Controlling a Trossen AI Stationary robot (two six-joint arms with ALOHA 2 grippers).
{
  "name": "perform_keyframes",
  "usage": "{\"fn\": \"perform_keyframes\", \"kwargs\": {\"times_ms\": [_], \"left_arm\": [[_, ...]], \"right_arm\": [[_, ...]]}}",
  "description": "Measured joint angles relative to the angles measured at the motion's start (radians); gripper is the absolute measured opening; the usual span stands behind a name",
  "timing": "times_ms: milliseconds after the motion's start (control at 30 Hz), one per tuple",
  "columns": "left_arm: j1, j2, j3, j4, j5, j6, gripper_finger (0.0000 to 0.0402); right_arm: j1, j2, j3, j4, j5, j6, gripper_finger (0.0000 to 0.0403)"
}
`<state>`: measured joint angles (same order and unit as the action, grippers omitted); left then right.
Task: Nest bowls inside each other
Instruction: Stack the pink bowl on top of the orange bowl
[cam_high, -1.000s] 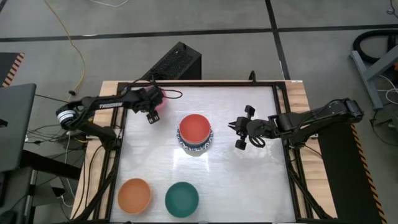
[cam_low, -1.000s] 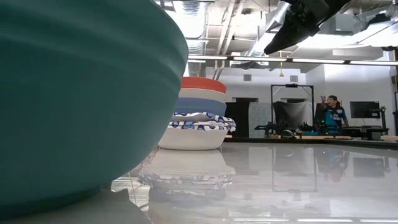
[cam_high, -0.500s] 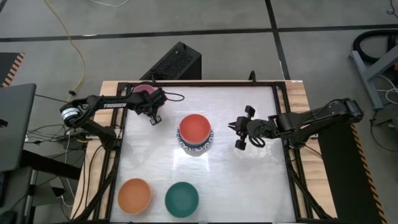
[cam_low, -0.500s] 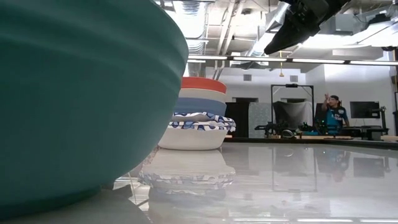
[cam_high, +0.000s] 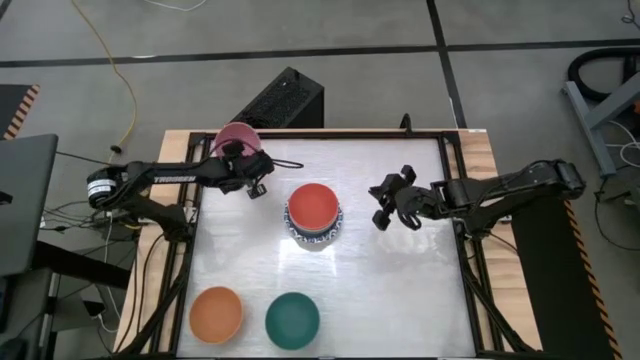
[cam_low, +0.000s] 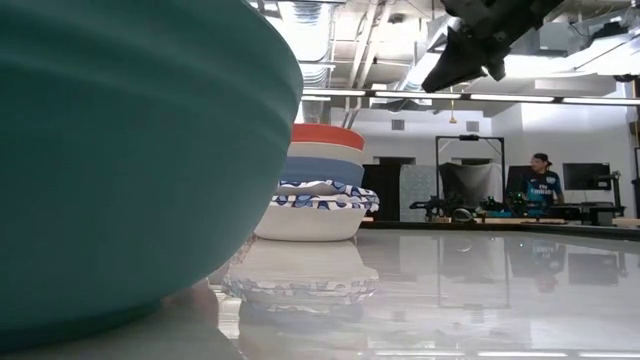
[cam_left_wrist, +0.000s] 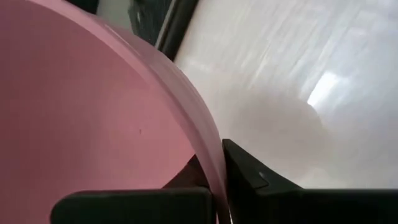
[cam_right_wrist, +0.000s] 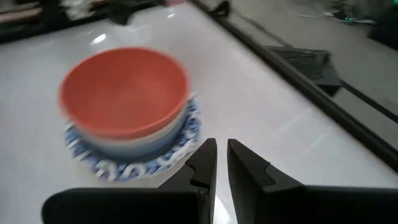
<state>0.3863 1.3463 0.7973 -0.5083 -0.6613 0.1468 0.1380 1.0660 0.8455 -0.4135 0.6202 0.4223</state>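
Note:
My left gripper (cam_high: 254, 184), at the table's far left, is shut on a pink bowl (cam_high: 236, 139) that fills the left wrist view (cam_left_wrist: 81, 118). In the middle stands a stack of nested bowls (cam_high: 314, 214). A red bowl (cam_right_wrist: 124, 93) is on top and a blue-patterned one (cam_right_wrist: 127, 163) is at the bottom on the table. An orange bowl (cam_high: 216, 312) and a dark green bowl (cam_high: 292, 318) rest on the table near the front edge. My right gripper (cam_high: 384, 203) hovers right of the stack. Its fingers (cam_right_wrist: 221, 163) are almost together with nothing between them. My left gripper pinches the pink bowl's rim (cam_left_wrist: 211, 163) between its two fingers. One finger (cam_left_wrist: 186, 179) is inside the bowl and the other (cam_left_wrist: 252, 177) is outside. The fingers come slanting down from the table's left. The bowl is held roughly upright, above the table's far left corner.
A black frame (cam_high: 452, 180) runs around the white tabletop. A black box (cam_high: 285, 100) stands beyond the far edge. The dark green bowl (cam_low: 120, 160) fills the left of the low view. A person (cam_low: 541, 180) is far off in the room behind.
My left gripper has shut on the pink bowl's rim. It has then risen and swung a little toward the stack, lifting the bowl with its open top still facing up. My right gripper has rolled about its own axis and stayed in place.

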Motion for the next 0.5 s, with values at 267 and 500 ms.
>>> {"fn": "perform_keyframes", "kwargs": {"times_ms": [267, 500], "left_arm": [[-0.158, -0.137, 0.075, 0.004, 0.000, 0.140, 0.0001], [-0.331, -0.209, 0.100, 0.014, 0.054, 0.385, 0.0001]], "right_arm": [[-0.044, 0.004, 0.000, 0.011, 0.061, 0.031, 0.0058], [-0.061, 0.058, 0.000, 0.144, 0.060, -0.099, 0.0058]]}}
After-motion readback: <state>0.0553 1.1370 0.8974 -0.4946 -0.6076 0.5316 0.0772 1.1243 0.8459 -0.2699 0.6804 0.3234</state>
